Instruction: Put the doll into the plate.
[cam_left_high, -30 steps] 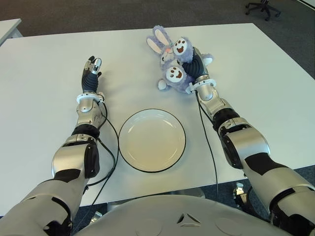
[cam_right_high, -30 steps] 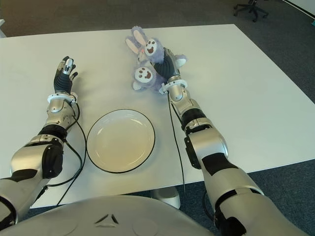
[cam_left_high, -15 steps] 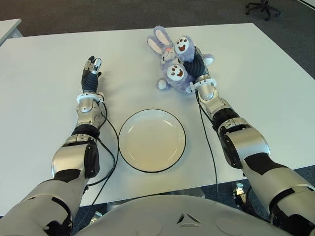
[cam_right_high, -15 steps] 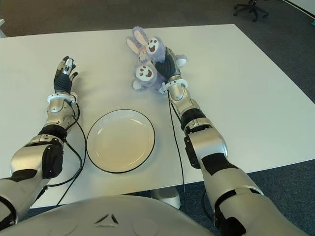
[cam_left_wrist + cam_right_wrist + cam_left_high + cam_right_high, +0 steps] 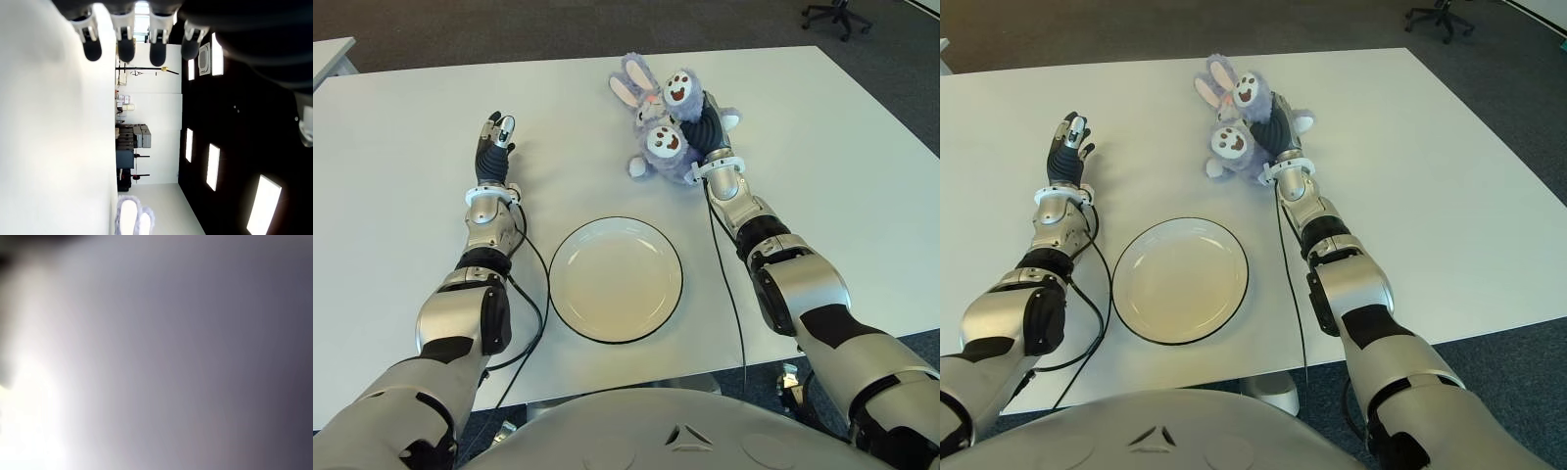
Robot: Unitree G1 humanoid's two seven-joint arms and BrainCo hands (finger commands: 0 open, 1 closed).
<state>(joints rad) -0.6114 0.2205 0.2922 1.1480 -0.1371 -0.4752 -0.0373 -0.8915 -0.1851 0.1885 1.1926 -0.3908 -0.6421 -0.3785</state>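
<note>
My right hand point(image 5: 703, 125), closed on the purple plush doll point(image 5: 664, 132), had raised it slightly; white round plate point(image 5: 616, 279) still empty.

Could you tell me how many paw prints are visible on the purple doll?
2: one paw print farther from the plate, beside the rabbit ears, one paw print nearer it. The right hand may hide more.

Bare white tabletop point(image 5: 401, 196) is lying open between the fluffy purple rabbit doll point(image 5: 664, 127) and the round white black-rimmed plate point(image 5: 616, 278), nothing standing in that stretch. The plate's dish is holding nothing. The left hand point(image 5: 495, 147) is showing well apart, leftward.
</note>
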